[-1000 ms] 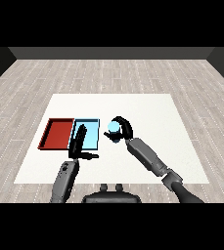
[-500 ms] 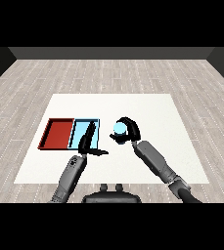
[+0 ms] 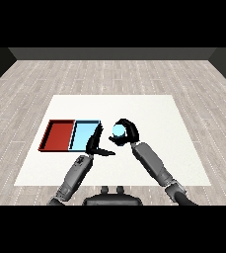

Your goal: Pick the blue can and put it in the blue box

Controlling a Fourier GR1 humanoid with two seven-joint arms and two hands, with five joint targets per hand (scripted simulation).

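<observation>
Already wrapped by the right hand (image 3: 129, 132): blue can (image 3: 118, 131), just right of the light blue tray (image 3: 85, 132). Likely light, rigid, smooth-sided; best held round the middle. Left hand (image 3: 95, 145) spread, holding nothing.

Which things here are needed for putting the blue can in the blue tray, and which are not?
Needed:
- blue can, held in the right hand
- light blue tray

Not needed:
- red tray, beside the light blue one
- left hand, open, holding nothing
</observation>
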